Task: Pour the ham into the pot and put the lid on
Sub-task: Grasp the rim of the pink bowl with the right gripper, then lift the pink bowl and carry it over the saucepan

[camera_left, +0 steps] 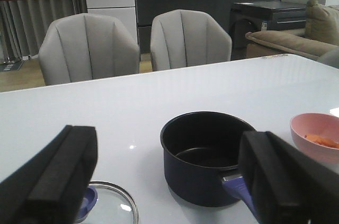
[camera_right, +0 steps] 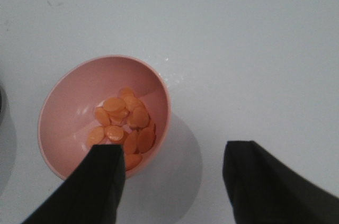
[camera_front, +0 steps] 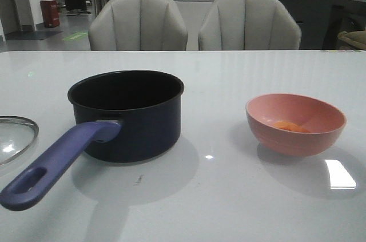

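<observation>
A white glossy table is seen filling the lower two thirds of the front view, with two grey chairs ranged behind it along the upper edge. Left of centre in that view the dark navy saucepan is set upright and empty, its purple-blue handle run out toward the lower left corner. The glass lid is laid flat at the left edge, just beside the handle and only partly in frame. The salmon-pink bowl is placed at the right, well apart from the saucepan, and the ham, a small heap of flat orange slices, is held within it. In the right wrist view the right gripper is found wide open and empty, one finger poised over the bowl's rim. In the left wrist view the left gripper is likewise spread wide and holds nothing. The first step is judged to be in hand: the rim must be pinched before any pouring is done.
</observation>
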Robot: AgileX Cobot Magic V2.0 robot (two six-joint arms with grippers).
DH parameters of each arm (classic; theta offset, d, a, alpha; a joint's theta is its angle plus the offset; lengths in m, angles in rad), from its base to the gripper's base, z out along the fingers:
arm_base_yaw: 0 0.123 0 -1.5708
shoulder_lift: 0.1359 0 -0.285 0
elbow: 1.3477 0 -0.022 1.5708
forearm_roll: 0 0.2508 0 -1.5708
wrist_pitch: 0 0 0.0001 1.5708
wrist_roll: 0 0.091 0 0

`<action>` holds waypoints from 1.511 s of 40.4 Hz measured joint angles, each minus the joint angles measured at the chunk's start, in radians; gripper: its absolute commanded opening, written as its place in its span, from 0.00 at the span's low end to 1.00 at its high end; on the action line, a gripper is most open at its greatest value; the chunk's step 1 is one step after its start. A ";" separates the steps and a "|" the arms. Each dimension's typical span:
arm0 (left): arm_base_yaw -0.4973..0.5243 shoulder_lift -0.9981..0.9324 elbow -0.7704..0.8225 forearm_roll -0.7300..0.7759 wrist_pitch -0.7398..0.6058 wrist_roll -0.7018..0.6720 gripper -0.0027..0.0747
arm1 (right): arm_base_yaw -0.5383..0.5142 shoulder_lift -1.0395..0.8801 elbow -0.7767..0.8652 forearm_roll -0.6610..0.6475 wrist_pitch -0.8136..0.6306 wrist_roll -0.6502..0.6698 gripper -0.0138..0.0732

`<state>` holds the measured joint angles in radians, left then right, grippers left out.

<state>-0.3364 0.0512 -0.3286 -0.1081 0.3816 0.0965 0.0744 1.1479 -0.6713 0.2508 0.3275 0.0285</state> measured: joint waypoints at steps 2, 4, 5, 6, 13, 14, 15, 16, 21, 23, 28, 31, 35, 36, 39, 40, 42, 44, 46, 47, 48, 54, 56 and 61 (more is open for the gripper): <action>0.000 0.000 0.000 0.000 0.000 0.000 0.79 | 0.002 0.063 -0.037 0.005 0.026 0.000 0.75; 0.000 0.000 0.000 0.000 0.000 0.000 0.79 | 0.002 0.124 -0.074 0.006 0.051 0.000 0.75; 0.000 0.000 0.000 0.000 0.000 0.000 0.79 | 0.003 0.157 -0.088 0.006 0.061 0.000 0.75; 0.000 0.000 0.000 0.000 0.000 0.000 0.79 | 0.003 0.181 -0.107 0.008 0.073 0.000 0.75; 0.000 0.000 0.000 0.000 0.000 0.000 0.79 | 0.004 0.350 -0.202 0.009 0.116 0.000 0.68; 0.000 0.000 0.000 0.000 0.000 0.000 0.79 | 0.004 0.366 -0.215 0.009 0.120 0.000 0.67; 0.000 0.000 0.000 0.000 0.000 0.000 0.79 | 0.004 0.388 -0.224 0.010 0.121 0.000 0.66; 0.000 0.000 0.000 0.000 0.000 0.000 0.79 | 0.004 0.404 -0.233 0.010 0.122 0.000 0.65; 0.000 0.000 0.000 0.000 0.000 0.000 0.79 | 0.004 0.488 -0.280 0.011 0.132 0.000 0.63; 0.000 0.000 0.000 0.000 0.000 0.000 0.79 | 0.004 0.518 -0.292 0.017 0.134 0.000 0.63; 0.000 0.000 0.000 0.000 0.000 0.000 0.79 | 0.004 0.585 -0.319 0.034 0.141 0.000 0.62; 0.000 0.000 0.000 0.000 0.000 0.000 0.79 | 0.004 0.615 -0.334 0.038 0.147 0.000 0.57; 0.000 0.000 0.000 0.000 0.000 0.000 0.79 | 0.004 0.642 -0.354 0.041 0.154 0.000 0.39; 0.000 0.000 0.000 0.000 0.000 0.000 0.79 | 0.004 0.645 -0.358 0.043 0.154 0.000 0.34; 0.000 0.000 0.000 0.000 0.000 0.000 0.79 | 0.004 0.645 -0.368 0.051 0.154 0.000 0.31; 0.000 0.000 0.000 0.000 0.000 0.000 0.79 | 0.004 0.645 -0.373 0.055 0.154 0.000 0.32; 0.000 0.000 0.000 0.000 0.000 0.000 0.79 | 0.004 0.645 -0.380 0.058 0.151 0.000 0.31; 0.000 0.000 0.000 0.000 0.000 0.000 0.79 | 0.004 0.645 -0.388 0.058 0.151 0.000 0.31; 0.000 0.000 0.000 0.000 0.000 0.000 0.79 | 0.004 0.645 -0.395 0.058 0.151 0.000 0.31; 0.000 0.000 0.000 0.000 0.000 0.000 0.79 | 0.004 0.645 -0.398 0.058 0.156 0.000 0.31; 0.000 0.000 0.000 0.000 0.000 0.000 0.79 | 0.004 0.645 -0.405 0.060 0.167 0.000 0.31; 0.000 0.000 0.000 0.000 0.000 0.000 0.79 | 0.004 0.645 -0.449 0.104 0.251 0.000 0.31; 0.000 0.000 0.000 0.000 0.000 0.000 0.79 | 0.006 0.645 -0.474 0.121 0.289 -0.005 0.31; 0.000 0.000 0.000 0.000 0.000 0.000 0.79 | 0.028 0.645 -0.555 0.136 0.367 -0.056 0.31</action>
<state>-0.3364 0.0512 -0.3286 -0.1086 0.3816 0.0965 0.1023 1.7927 -1.2258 0.3864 0.6947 -0.0273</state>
